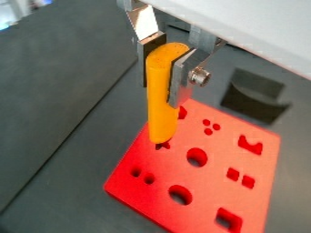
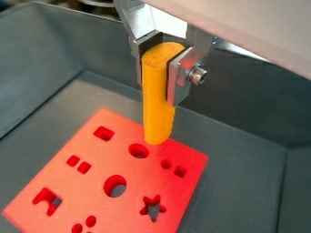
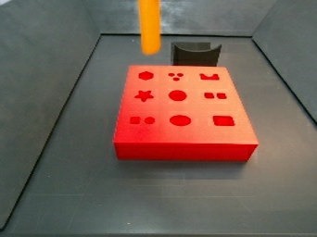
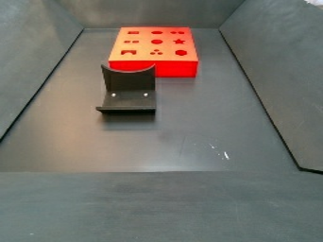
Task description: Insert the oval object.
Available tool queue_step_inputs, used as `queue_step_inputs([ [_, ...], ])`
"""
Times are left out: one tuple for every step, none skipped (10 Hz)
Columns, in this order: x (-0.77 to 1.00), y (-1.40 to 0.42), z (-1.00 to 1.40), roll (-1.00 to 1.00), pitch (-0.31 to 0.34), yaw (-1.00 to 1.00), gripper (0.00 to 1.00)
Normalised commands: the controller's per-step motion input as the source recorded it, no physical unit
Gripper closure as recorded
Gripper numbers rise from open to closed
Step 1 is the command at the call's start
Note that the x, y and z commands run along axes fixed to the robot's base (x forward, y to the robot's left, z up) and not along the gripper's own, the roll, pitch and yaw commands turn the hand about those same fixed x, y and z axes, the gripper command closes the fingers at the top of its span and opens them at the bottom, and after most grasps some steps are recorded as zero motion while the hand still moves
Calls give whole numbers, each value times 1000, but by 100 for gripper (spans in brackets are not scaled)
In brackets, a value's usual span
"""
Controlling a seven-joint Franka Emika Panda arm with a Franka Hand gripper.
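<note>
My gripper [image 1: 165,65] is shut on the oval object [image 1: 161,105], a slim orange-yellow peg that hangs upright from the fingers; both wrist views show this [image 2: 162,65]. The peg [image 2: 157,105] is in the air above the red block [image 1: 219,191] with shaped holes [image 2: 134,171]. In a side view the peg [image 3: 148,26] hangs high over the far left part of the block [image 3: 186,148], and the gripper itself is cut off above the frame. The block also shows in a side view [image 4: 158,66], where neither the peg nor the gripper appears.
A dark grey curved holder [image 3: 194,52] stands on the dark floor just beyond the block; it also shows in a side view [image 4: 127,90] and in a wrist view [image 1: 255,94]. Sloping dark walls enclose the floor on all sides.
</note>
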Motion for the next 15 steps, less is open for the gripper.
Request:
queue_step_inputs([
  [0, 0, -314, 0, 0, -1000, 100],
  [0, -6, -240, 0, 0, -1000, 100],
  [11, -9, -289, 0, -16, -1000, 100],
  [31, -14, -329, 0, -33, -1000, 100],
  [506, -183, -277, 0, -4, -569, 100],
  [643, -280, -206, -3, 0, -423, 100],
  [697, -429, -200, 0, 0, -306, 100],
  [709, -454, -260, 23, 0, -260, 100],
  [514, -363, -457, 139, 0, -437, 100],
  [280, -243, -543, 170, 0, -691, 100],
  [209, -80, -451, 169, 0, -811, 100],
  [194, -74, -363, 133, -13, -860, 100],
  [11, 0, -351, 116, -34, -1000, 100],
  [0, 0, -171, 40, -19, -1000, 100],
  [0, 0, -80, 4, -6, -1000, 100],
])
